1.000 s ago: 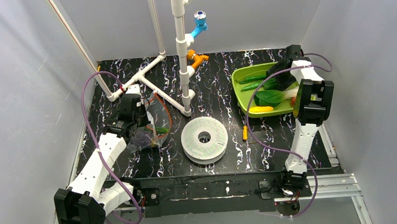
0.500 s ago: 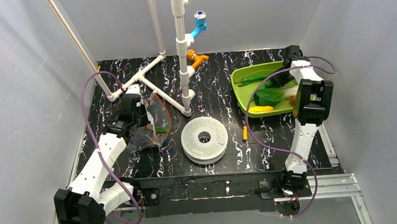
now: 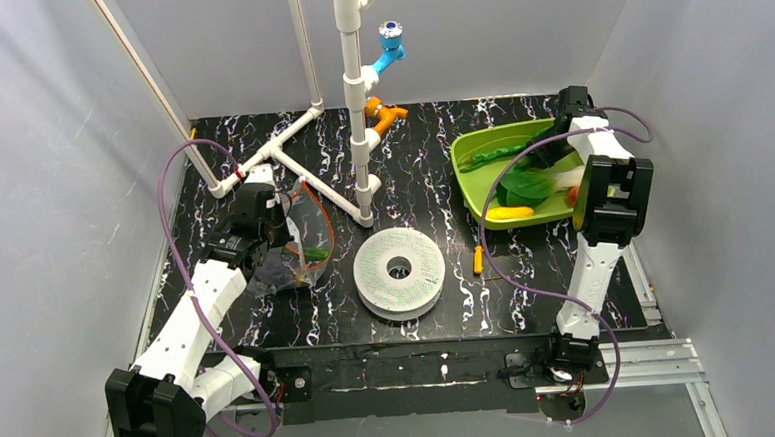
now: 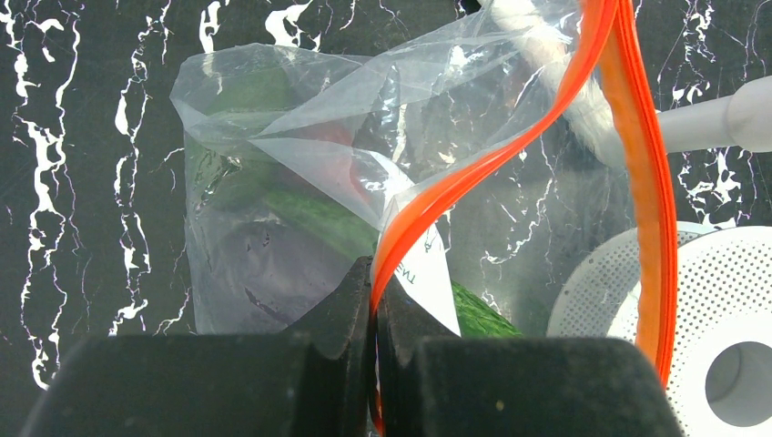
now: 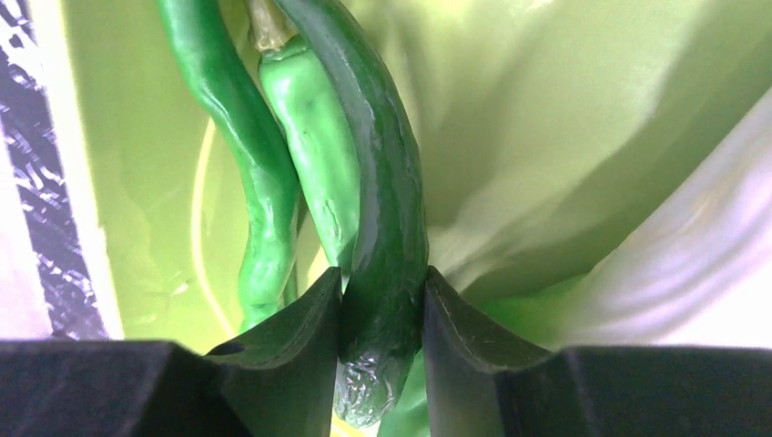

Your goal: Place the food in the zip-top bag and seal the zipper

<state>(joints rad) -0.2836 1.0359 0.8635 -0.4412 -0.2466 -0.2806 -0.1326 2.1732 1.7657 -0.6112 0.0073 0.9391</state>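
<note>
Zip-top bag (image 3: pixel 303 245) at 9 o'clock from the white perforated disc (image 3: pixel 375 276), mouth open; food split between bag and tray.
Left gripper (image 4: pixel 373 289): jaws together, clamped on the zipper (image 4: pixel 473 168). In the wrist view the orange-red strip climbs from 6 o'clock toward 1 o'clock, its two halves apart. White tag (image 4: pixel 428 264) beside the strip carries print, too cropped to read. Purple piece (image 4: pixel 264 264) lies inside the bag. Right gripper (image 5: pixel 380 305): clamped on the lower end of a dark green cucumber (image 5: pixel 387 200) over the lime-green tray (image 3: pixel 465 182) at table 2 o'clock. Cucumber's long axis runs 12-to-6, lighter peppers (image 5: pixel 314 137) alongside at 9 o'clock.
</note>
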